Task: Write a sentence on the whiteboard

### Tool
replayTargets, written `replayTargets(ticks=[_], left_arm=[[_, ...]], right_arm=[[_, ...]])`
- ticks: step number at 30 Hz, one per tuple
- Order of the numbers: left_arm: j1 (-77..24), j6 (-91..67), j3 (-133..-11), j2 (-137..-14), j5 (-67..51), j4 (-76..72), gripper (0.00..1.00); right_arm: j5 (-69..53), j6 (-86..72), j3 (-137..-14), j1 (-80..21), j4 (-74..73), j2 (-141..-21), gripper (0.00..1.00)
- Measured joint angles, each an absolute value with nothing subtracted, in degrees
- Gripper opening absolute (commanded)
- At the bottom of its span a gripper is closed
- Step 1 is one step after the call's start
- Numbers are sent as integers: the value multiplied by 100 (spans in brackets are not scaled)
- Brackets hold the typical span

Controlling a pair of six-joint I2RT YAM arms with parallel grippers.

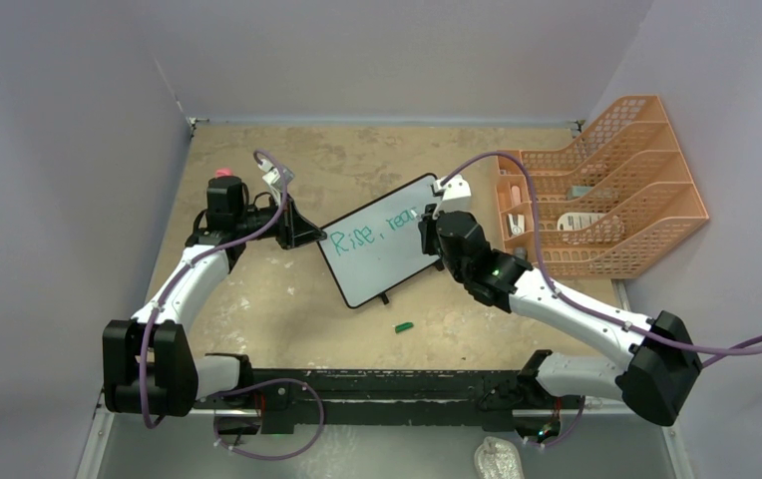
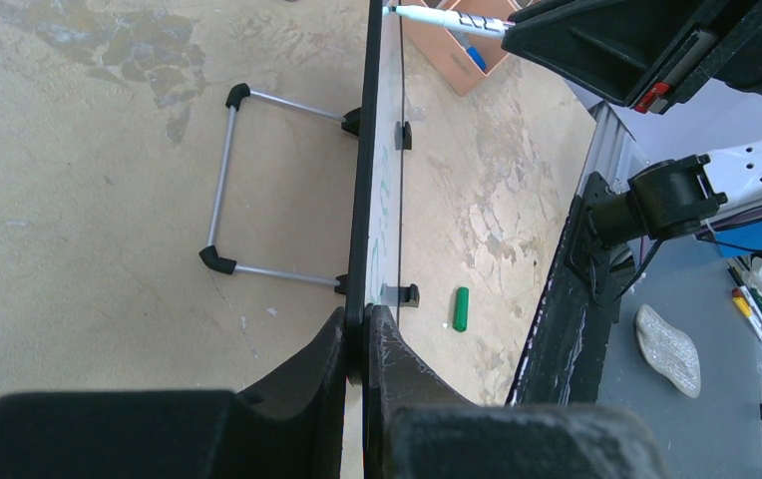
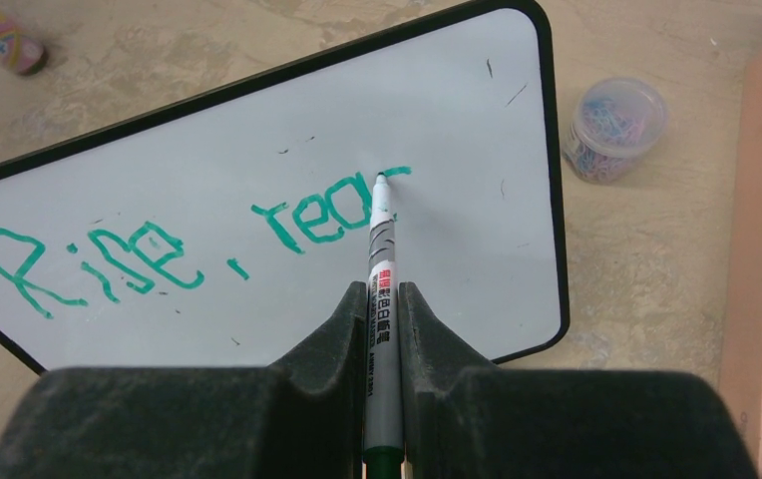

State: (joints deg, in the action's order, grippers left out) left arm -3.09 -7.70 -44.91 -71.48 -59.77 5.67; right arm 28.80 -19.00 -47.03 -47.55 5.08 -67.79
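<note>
The whiteboard [image 1: 382,267] stands propped on the tabletop [image 1: 257,299], turned at an angle between the two arms. The left wrist view shows it edge-on, with its wire stand [image 2: 222,190] folded out behind it and two small black feet at its front. The left gripper [image 2: 357,324] is closed tight on the whiteboard's left edge, one finger on the back and one on the writing face. The right gripper [image 3: 382,299] hangs over the whiteboard's right half, its jaws clamped on a marker [image 3: 383,261] with a white printed barrel. The marker's tip touches the whiteboard's face at the end of the writing. The sentence [image 3: 158,249] so far is a single teal-green line across the whiteboard's upper part, reading "Rise, reac", with the last letter's top stroke running right from the tip. The rest of the face is bare apart from a few small dark flecks. A green cap [image 1: 403,325] lies on the tabletop just in front of the whiteboard, clear of its feet. Beyond the whiteboard's right edge sit a clear jar [image 3: 611,125] of coloured paper clips and, further out, an orange file rack [image 1: 606,190]. A pink object [image 1: 222,172] lies off the whiteboard's far left side.
</note>
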Motion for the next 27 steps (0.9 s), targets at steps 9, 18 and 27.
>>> replayTargets(ticks=[9,18,27], left_arm=[[-309,-768,-4491,-7148,-5979,569,0],[-309,-768,-4491,-7150,-5979,567,0],[-309,-768,-4491,-7150,-5979,569,0]], right_arm=[[2753,-1914,-4703,-4755,423,-6722,0],[2746,-1973,-4657,-4755,248,-6687,0],[2923,-2062,-4637,-4755,154,-6683,0]])
